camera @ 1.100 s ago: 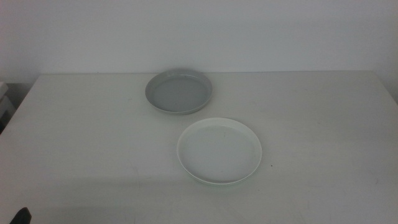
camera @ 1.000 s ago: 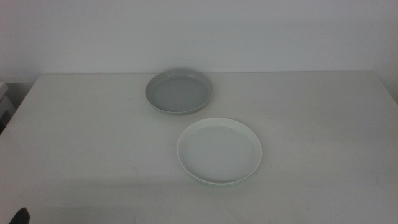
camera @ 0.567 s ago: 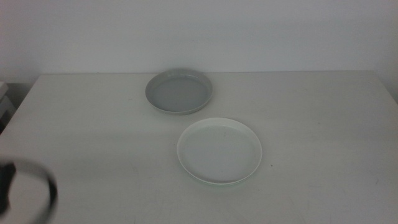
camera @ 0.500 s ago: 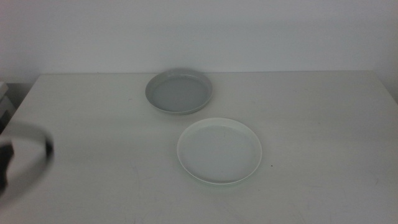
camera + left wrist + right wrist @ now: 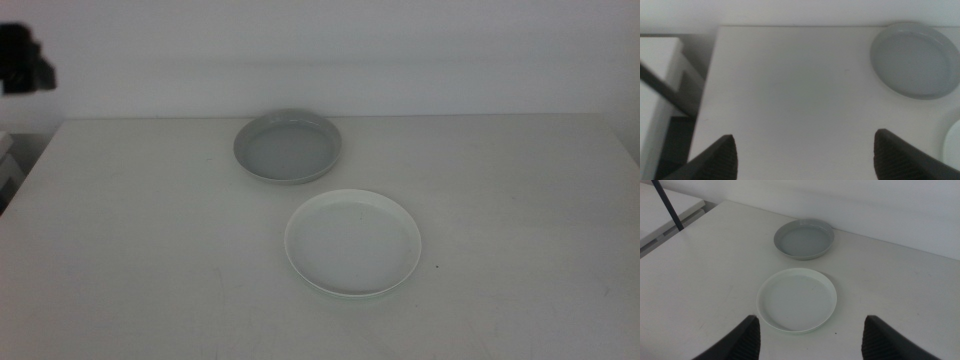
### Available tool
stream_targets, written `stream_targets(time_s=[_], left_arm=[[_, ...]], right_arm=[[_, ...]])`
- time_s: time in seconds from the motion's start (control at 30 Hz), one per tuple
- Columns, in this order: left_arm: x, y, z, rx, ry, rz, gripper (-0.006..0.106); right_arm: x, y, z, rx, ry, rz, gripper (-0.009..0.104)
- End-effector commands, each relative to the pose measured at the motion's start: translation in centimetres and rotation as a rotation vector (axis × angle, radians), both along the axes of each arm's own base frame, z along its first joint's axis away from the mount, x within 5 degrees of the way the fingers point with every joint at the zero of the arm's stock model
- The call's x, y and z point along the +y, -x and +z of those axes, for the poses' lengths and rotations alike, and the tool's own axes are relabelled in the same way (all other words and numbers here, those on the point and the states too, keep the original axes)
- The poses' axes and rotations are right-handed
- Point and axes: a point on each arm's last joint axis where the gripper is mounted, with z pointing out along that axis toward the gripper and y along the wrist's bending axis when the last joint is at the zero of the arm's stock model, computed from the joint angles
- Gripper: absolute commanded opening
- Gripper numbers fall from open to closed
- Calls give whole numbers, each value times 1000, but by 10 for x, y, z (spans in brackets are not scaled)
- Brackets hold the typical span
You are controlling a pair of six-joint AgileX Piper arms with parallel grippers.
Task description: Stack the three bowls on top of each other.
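— Where are your bowls?
— Grey bowl (image 5: 288, 146) by the table's (image 5: 140, 240) far edge, white bowl (image 5: 352, 242) nearer, mid-table; no third visible.
— Handling?
— Likely stiff, light, slick: pinch the upright rim.
— Grippers?
— Left gripper (image 5: 805, 150) and right gripper (image 5: 810, 336) both gape, empty. No writing shows.

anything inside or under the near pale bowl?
Nothing lies inside the pale bowl; its floor shows bare. Whether another dish sits beneath it cannot be seen. The grey bowl behind it is also bare inside.
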Motion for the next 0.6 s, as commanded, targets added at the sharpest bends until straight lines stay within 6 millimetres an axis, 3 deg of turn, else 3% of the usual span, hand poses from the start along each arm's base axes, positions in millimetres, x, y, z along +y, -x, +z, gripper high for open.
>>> stream_targets(time_s=[0.0, 0.27, 0.57], left_arm=[[-2, -15, 22, -53, 23, -26, 105], [-10, -77, 23, -48, 80, -123, 105], [-16, -133, -21, -44, 209, -136, 105]], right_arm=[[0, -2, 11, -70, -36, -15, 52], [0, -2, 11, -70, -36, -15, 52], [0, -2, 11, -70, -36, -15, 52]])
